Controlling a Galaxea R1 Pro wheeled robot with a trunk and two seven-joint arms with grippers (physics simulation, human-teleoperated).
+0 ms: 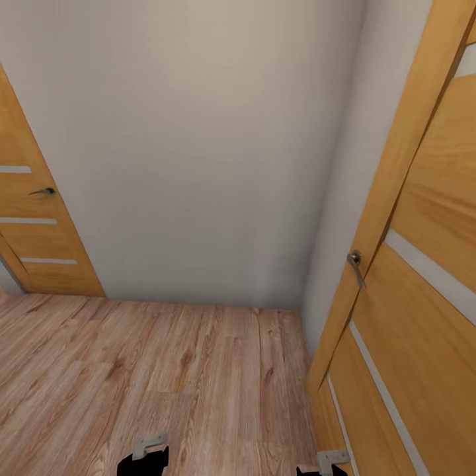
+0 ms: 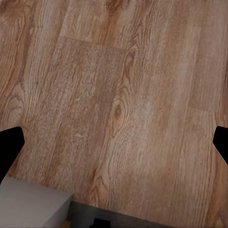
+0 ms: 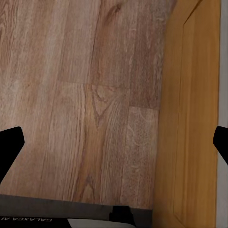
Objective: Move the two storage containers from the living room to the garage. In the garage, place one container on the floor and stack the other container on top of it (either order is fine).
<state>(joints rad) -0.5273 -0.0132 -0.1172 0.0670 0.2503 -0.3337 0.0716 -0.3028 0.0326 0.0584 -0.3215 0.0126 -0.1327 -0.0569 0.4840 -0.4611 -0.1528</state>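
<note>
1. Corridor corner: a plain pale wall (image 1: 198,145) straight ahead, meeting a second pale wall on the right.
2. Wood-plank floor (image 1: 152,370), light brown and grained, runs from the wall's foot to the lower edge of the head view.
3. Left door (image 1: 33,218): honey-coloured wood, pale horizontal strips, dark lever handle (image 1: 43,192).
4. Right door (image 1: 423,277): same wood and strips, metal lever handle (image 1: 356,264), standing very near the robot's right side.
5. Left gripper (image 2: 114,142): dark fingertips spread wide at opposite edges of its wrist view, bare planks between them, holding nothing.
6. Right gripper (image 3: 114,142): fingertips likewise spread apart and empty, over planks just beside the right door's lower edge.
7. Storage containers: not among the items visible here, so their position relative to either gripper cannot be told.
</note>
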